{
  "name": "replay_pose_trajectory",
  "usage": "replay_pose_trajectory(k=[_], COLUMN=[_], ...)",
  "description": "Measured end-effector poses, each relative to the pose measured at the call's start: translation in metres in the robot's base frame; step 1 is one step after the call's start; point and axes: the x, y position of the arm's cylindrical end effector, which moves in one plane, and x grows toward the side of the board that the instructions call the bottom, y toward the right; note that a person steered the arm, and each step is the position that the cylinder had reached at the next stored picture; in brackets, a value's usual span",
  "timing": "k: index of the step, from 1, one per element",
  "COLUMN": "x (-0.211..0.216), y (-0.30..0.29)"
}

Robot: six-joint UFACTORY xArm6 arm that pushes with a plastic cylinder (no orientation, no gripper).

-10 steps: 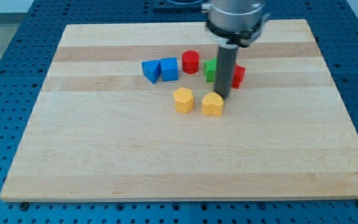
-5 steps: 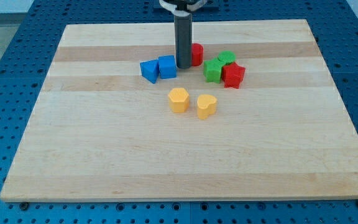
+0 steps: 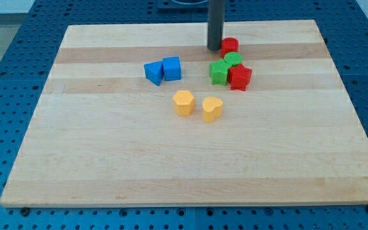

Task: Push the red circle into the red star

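Resting on the pale wooden table (image 3: 107, 160), the tip (image 3: 214, 48) touches the red circle (image 3: 230, 45); blue pegboard (image 3: 5, 96) surrounds; no fingers exist.

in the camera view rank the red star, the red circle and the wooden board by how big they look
1. wooden board
2. red star
3. red circle; farther up the view, so its real size is unsure.

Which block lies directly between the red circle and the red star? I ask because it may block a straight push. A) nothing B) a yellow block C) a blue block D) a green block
D: a green block sits just below the red circle and above the red star, with my tip at the circle's left.
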Motion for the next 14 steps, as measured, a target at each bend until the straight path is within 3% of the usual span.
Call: replay_pose_trajectory(k=[6,8,9,14], x=[0.026,-0.011,0.006,0.046], y=[0.089,0.146,0.158,0.098])
